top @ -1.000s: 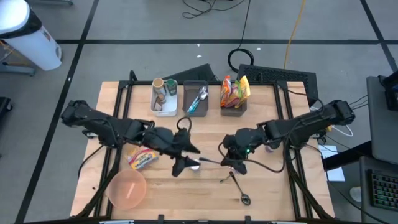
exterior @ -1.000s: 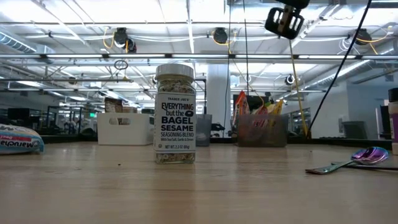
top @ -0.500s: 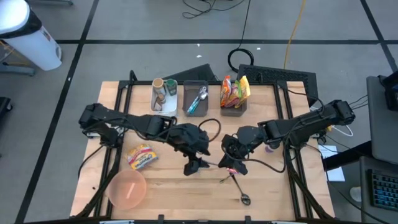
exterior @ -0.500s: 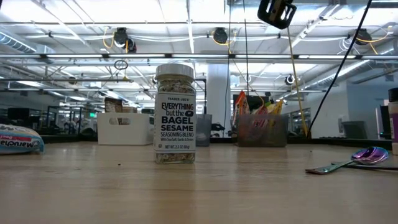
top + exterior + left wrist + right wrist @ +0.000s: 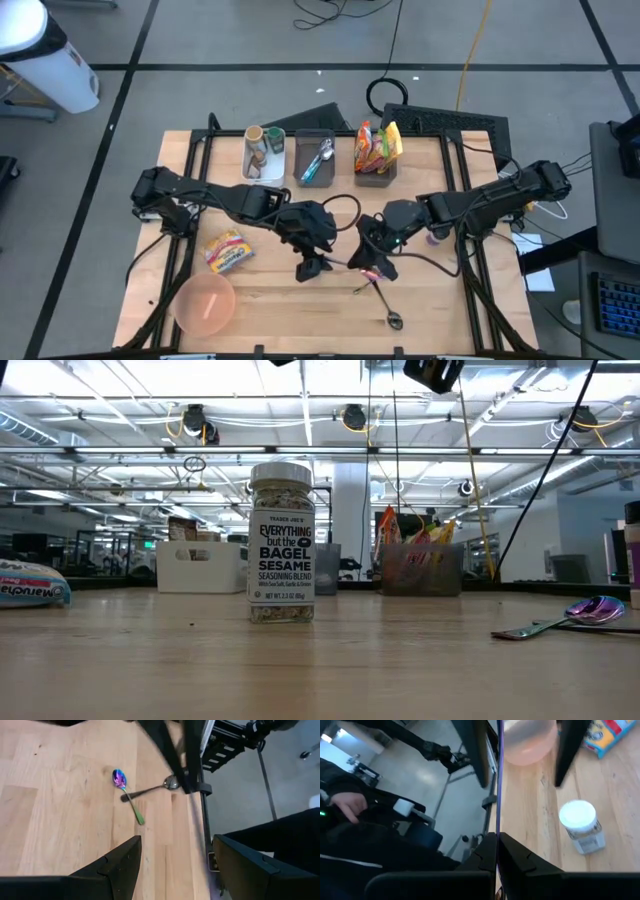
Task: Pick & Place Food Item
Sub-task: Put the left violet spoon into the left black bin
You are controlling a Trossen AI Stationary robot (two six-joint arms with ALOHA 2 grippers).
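A bagel seasoning jar with a white lid stands upright on its base mid-table. My left gripper hangs open high above it; its fingers touch nothing. Just right of it, my right gripper is shut on a thin purple strip, well above the table. A blue-and-yellow food packet lies flat at the left. A pink bowl sits near the front left corner. My right gripper pinches one end of the thin purple strip between its two shut fingers. The strip runs straight on from the fingertips toward the table's left, clear of the table. What the strip is cannot be told.
Two spoons lie crossed on the wood at the front right. Three bins line the far edge: jars, cutlery, snack packets. Cables loop between the arms. A person's hand shows beyond the table.
My left gripper has swung toward the table's right edge, from beside the jar to over it, and tipped further down, staying open. My right gripper has risen a little and tipped up, still shut. The jar has not moved.
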